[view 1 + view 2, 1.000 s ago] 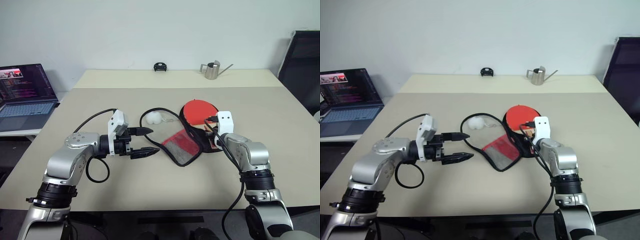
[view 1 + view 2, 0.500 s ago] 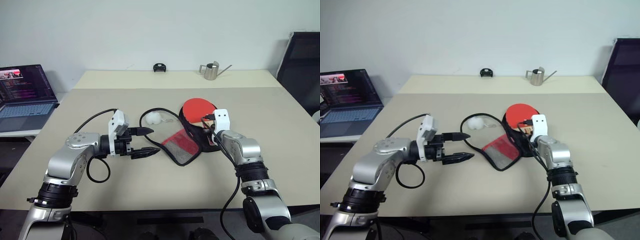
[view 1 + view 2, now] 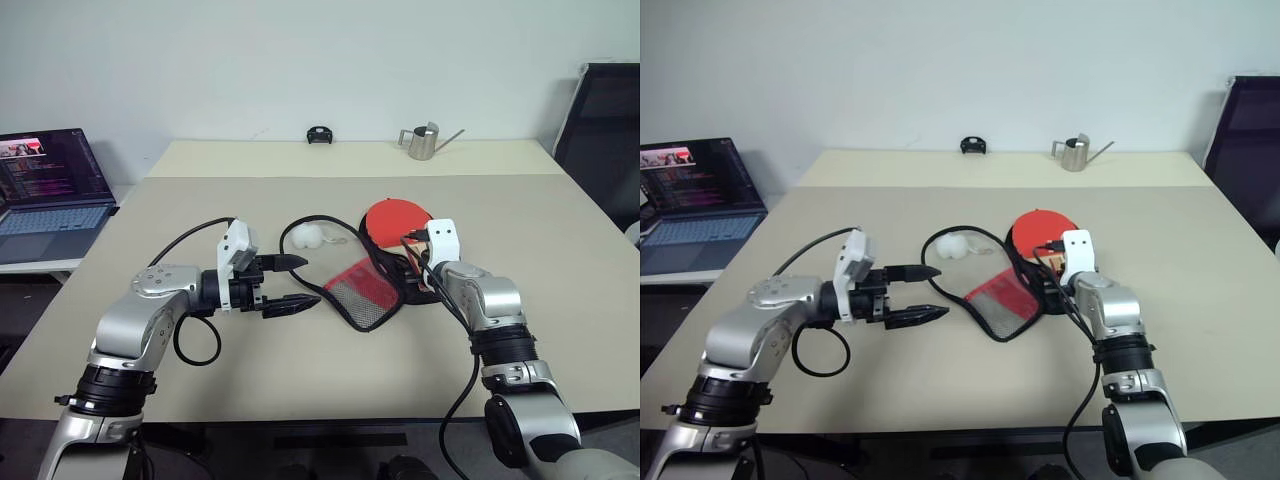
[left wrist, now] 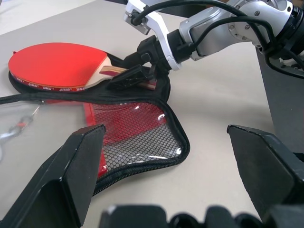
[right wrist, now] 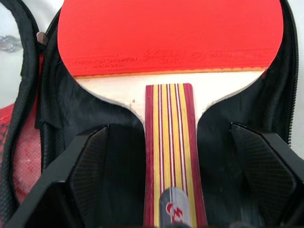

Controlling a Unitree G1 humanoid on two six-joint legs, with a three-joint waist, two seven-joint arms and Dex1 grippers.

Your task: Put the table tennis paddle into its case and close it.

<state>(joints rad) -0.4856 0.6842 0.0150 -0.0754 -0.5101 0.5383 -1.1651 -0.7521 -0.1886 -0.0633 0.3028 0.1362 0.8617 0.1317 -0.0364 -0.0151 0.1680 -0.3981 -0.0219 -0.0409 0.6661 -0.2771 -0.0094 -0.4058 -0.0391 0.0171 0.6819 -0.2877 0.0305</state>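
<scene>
The flat red-faced paddle with a light wooden handle [image 4: 57, 64] is seen lying in the opened black fabric case with a red mesh flap [image 4: 137, 137] on the beige desk [image 4: 223, 99]. The right gripper [image 4: 135, 71] is positioned at the handle, jaws apart.

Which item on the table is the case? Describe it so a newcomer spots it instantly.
On the big beige table, look mid-table, just ahead of the right hand. The case lies unzipped there, with the table tennis paddle resting on its black inside. Unlike the rigid red paddle, it is soft black-edged fabric with a flopped-open red flap bearing a black mesh pocket.
</scene>
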